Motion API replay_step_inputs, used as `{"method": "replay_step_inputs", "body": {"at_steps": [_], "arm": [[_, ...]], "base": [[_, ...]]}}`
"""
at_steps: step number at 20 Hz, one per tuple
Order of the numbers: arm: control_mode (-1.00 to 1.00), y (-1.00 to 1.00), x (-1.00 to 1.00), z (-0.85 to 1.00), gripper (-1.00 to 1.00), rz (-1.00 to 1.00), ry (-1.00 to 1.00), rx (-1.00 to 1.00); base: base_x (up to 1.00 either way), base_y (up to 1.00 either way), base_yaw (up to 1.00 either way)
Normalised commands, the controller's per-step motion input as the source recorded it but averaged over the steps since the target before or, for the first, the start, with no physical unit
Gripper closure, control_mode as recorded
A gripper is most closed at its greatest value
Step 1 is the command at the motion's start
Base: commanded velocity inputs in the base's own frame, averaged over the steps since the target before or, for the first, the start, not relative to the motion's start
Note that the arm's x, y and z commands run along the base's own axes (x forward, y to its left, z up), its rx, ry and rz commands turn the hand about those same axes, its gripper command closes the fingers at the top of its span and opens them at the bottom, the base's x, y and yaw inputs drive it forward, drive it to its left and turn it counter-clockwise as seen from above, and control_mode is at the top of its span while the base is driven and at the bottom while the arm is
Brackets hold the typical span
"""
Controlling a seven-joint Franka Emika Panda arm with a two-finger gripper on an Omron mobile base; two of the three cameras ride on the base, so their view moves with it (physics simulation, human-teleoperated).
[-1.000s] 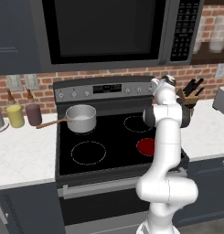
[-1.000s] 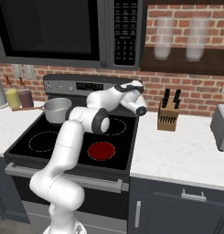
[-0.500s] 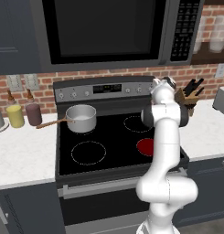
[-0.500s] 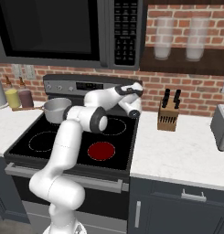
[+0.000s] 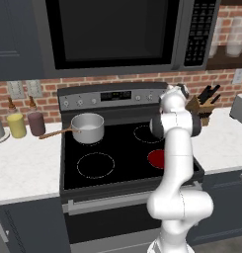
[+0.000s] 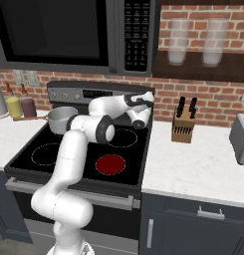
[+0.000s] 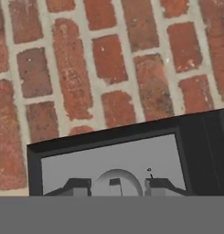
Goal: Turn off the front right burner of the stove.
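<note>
At stove (image 6: 73, 149) back panel, pincer (image 7: 114, 186) (straddling knob)

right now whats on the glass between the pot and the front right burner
Nothing stands there: bare black glass between the pot and the red front right burner, only white ring outlines, in the left base view.

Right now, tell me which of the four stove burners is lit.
The front right burner: it glows as a solid red disc, while the other three on the stove are only thin white ring outlines on black glass.
</note>
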Motion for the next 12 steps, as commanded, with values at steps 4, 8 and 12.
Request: {"method": "replay_step_inputs", "body": {"at_steps": [4,8,12], "arm": [[-1.0,-0.15,0.0,0.12,1.0,-0.14,-0.01,0.34],[-1.0,-0.24,0.0,0.14,1.0,-0.13,0.0,0.38],[-1.0,-0.31,0.0,0.24,1.0,-0.13,0.0,0.44]], "base": [[0.0,0.0,0.0],[0.0,0.0,0.0],[0.0,0.0,0.0]]}}
